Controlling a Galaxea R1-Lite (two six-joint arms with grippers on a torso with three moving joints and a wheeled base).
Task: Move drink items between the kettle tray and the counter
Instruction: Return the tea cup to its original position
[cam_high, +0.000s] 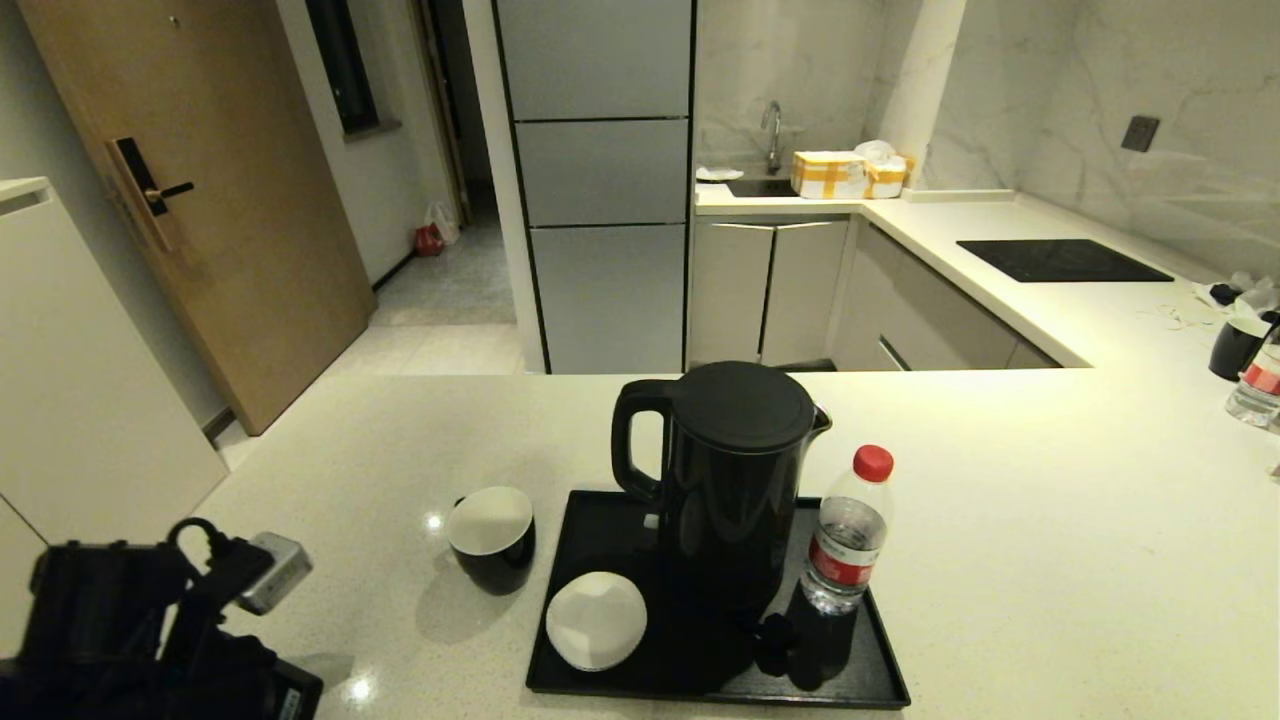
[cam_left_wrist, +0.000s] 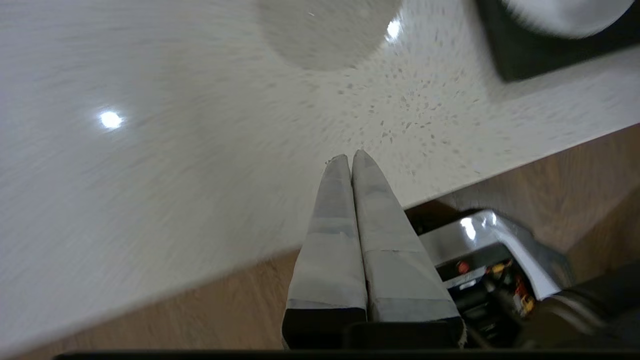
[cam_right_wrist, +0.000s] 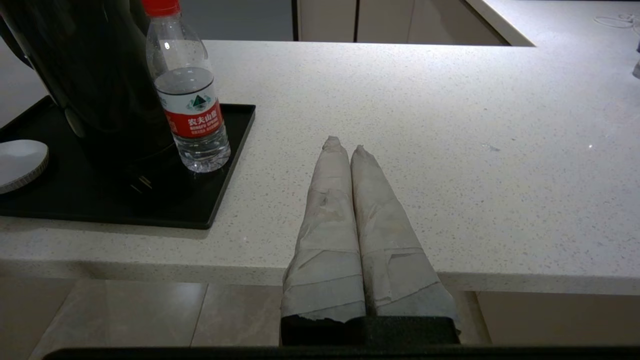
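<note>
The clear water bottle (cam_high: 848, 535) with red cap and red label stands upright on the right side of the black kettle tray (cam_high: 870, 670), beside the tall kettle (cam_high: 735, 480). The black cup (cam_high: 492, 540), white inside, stands on the cream counter (cam_high: 1050, 520) just left of the tray. My left gripper (cam_left_wrist: 350, 159) is shut and empty, low over the counter's near edge, left of the cup. My right gripper (cam_right_wrist: 345, 145) is shut and empty over the counter's front edge, right of the tray (cam_right_wrist: 225, 165) and the bottle (cam_right_wrist: 190, 100).
A white saucer (cam_high: 596, 620) lies on the tray's front left. At the far right stand another dark cup (cam_high: 1235, 348) and a second bottle (cam_high: 1258, 385). A black cooktop (cam_high: 1060, 260) is set in the side worktop. My left arm (cam_high: 150, 620) fills the lower left corner.
</note>
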